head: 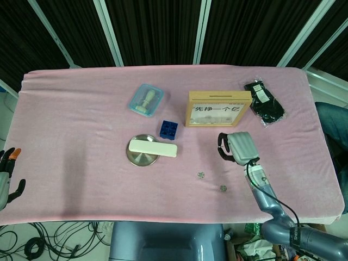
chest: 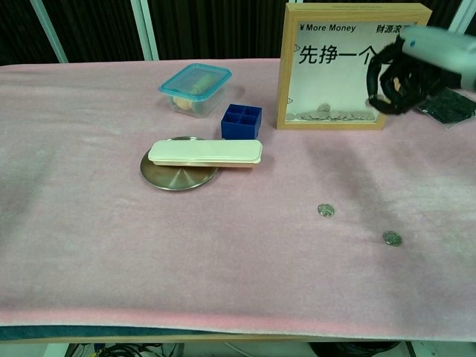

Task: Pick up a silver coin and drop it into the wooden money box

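Room around coins (chest: 325,210); table edge (chest: 238,321) near

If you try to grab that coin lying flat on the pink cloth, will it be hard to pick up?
Probably, yes. The coin lies flat and thin on the soft cloth, so fingers likely struggle to get under its edge. Its shiny metal face may be slippery. Being small, it is probably light and could skid if nudged.
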